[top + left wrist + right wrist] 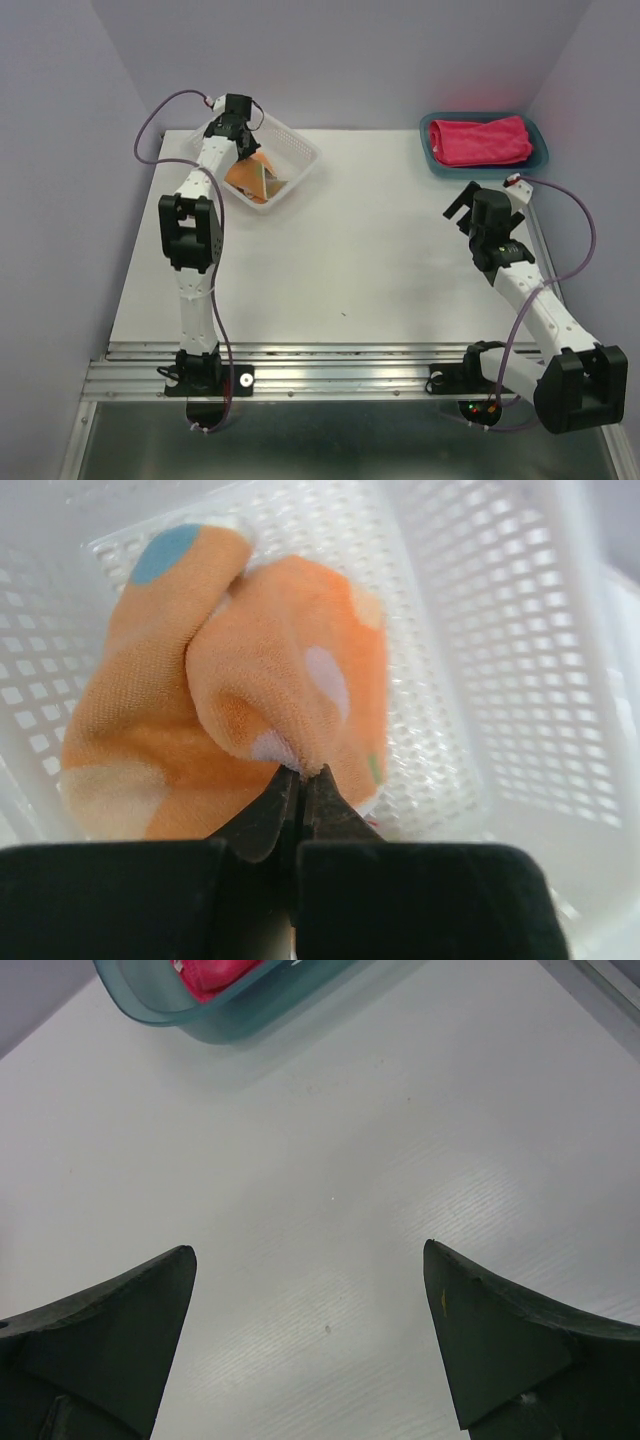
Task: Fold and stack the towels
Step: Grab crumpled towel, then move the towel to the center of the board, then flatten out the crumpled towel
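- Black fingertips of the left gripper [300,775] pressed tight together, nipping a raised fold of the peach-orange cloth towel [270,670] with its blue and pale patches.
- Bunched and unfolded, lying on the floor of the white plastic mesh basket [500,680] at the far left of the white table [350,260]; pinch taken at the edge of the heap nearest the wrist camera.
- Behind those fingers: wrist tipped steeply down into the basket, white forearm running along the table's left side, black elbow block about midway, lower link rising from the base on the near rail.
- Thin purple cable [150,125] looping out from the left wrist and back down along the arm.
- Dark fingertips of the right gripper [307,1248] spread wide, nothing between them, only bare table underneath.
- Held above the table, just on the near side of the teal plastic tray [540,150] in the far right corner, fingers aimed toward the far left.
- Behind it: white forearm slanting back toward the near right, black elbow block out past the table's near right corner, base bolted on the near rail.
- Inside the tray, the hot pink cloth towel [480,140], lying flat and filling most of it, well apart from the orange one.
- Pale speck at the pink towel's edge in the right wrist view, perhaps a label, too small to read.
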Controlling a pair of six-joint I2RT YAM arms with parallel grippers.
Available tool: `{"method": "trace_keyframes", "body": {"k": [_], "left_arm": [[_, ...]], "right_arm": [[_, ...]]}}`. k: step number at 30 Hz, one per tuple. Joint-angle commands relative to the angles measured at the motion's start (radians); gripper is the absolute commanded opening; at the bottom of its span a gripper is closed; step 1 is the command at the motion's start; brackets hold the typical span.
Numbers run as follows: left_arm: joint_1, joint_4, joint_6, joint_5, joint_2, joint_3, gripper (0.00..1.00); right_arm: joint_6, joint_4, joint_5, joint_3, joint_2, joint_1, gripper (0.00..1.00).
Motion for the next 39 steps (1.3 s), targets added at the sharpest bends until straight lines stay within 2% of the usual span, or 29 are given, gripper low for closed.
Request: {"method": "trace_keyframes", "body": {"k": [1, 5, 6, 8, 10, 12, 14, 17, 19, 20, 21, 22, 23, 24, 25, 27, 28, 30, 34, 36, 37, 39], "left_arm": [[-0.040, 0.157, 0.084, 0.132, -0.325, -0.059, 0.00], [-0.149, 0.278, 0.161, 0.178, -0.517, -0.129, 0.00], [-0.216, 0.297, 0.181, 0.174, -0.553, -0.149, 0.00], [-0.278, 0.335, 0.222, 0.187, -0.659, -0.215, 0.00], [-0.343, 0.413, 0.230, 0.267, -0.761, -0.273, 0.00], [-0.367, 0.506, 0.209, 0.432, -0.842, -0.370, 0.00], [-0.396, 0.548, 0.187, 0.563, -0.873, -0.425, 0.00], [-0.442, 0.597, 0.169, 0.640, -0.902, -0.497, 0.00], [-0.448, 0.611, 0.131, 0.645, -0.923, -0.575, 0.00], [-0.448, 0.613, 0.118, 0.620, -0.934, -0.674, 0.00], [-0.448, 0.620, 0.097, 0.497, -0.958, -0.735, 0.06], [-0.448, 0.631, 0.054, 0.426, -0.969, -0.799, 0.31], [-0.447, 0.627, 0.036, 0.302, -0.972, -0.914, 0.47], [-0.447, 0.607, 0.022, 0.239, -0.966, -0.957, 0.76], [-0.447, 0.572, -0.015, 0.189, -0.957, -0.990, 0.84], [-0.445, 0.471, -0.041, 0.102, -0.934, -1.045, 0.89], [-0.447, 0.456, -0.047, 0.102, -0.925, -1.063, 0.91], [-0.447, 0.465, -0.058, 0.141, -0.940, -1.129, 0.91], [-0.468, 0.498, -0.090, 0.157, -1.075, -1.279, 0.94], [-0.477, 0.498, -0.110, 0.161, -1.159, -1.336, 0.95], [-0.485, 0.495, -0.132, 0.167, -1.187, -1.369, 0.99], [-0.502, 0.484, -0.170, 0.184, -1.244, -1.482, 0.99]], "right_arm": [[0.007, 0.038, 0.003, 0.006, -0.062, 0.001, 1.00], [-0.001, 0.047, -0.040, -0.005, -0.109, 0.001, 1.00], [-0.001, 0.044, -0.049, -0.005, -0.119, 0.001, 1.00], [0.000, 0.033, -0.066, -0.007, -0.148, 0.001, 1.00], [0.002, 0.021, -0.067, -0.013, -0.169, -0.001, 1.00], [0.008, -0.008, -0.057, -0.016, -0.203, 0.001, 1.00], [0.014, -0.036, -0.052, -0.019, -0.240, 0.001, 1.00], [0.020, -0.071, -0.046, -0.025, -0.292, 0.001, 1.00], [0.022, -0.094, -0.034, -0.033, -0.320, 0.001, 1.00], [0.025, -0.105, -0.029, -0.033, -0.330, 0.001, 1.00], [0.027, -0.118, -0.028, -0.030, -0.350, -0.001, 1.00], [0.025, -0.143, -0.028, -0.027, -0.356, -0.001, 1.00], [0.023, -0.154, -0.032, -0.016, -0.360, 0.000, 1.00], [0.022, -0.166, -0.044, -0.008, -0.361, 0.001, 1.00], [0.022, -0.193, -0.066, -0.001, -0.357, 0.001, 1.00], [0.016, -0.206, -0.139, 0.009, -0.331, 0.002, 1.00], [0.017, -0.201, -0.209, 0.006, -0.317, 0.004, 1.00], [0.019, -0.200, -0.242, -0.003, -0.266, 0.032, 1.00], [0.052, -0.261, -0.116, 0.012, -0.180, 0.204, 1.00], [0.080, -0.281, -0.088, 0.016, -0.159, 0.255, 1.00], [0.092, -0.292, -0.077, 0.012, -0.151, 0.282, 1.00], [0.128, -0.345, -0.071, 0.010, -0.127, 0.364, 1.00]]}}
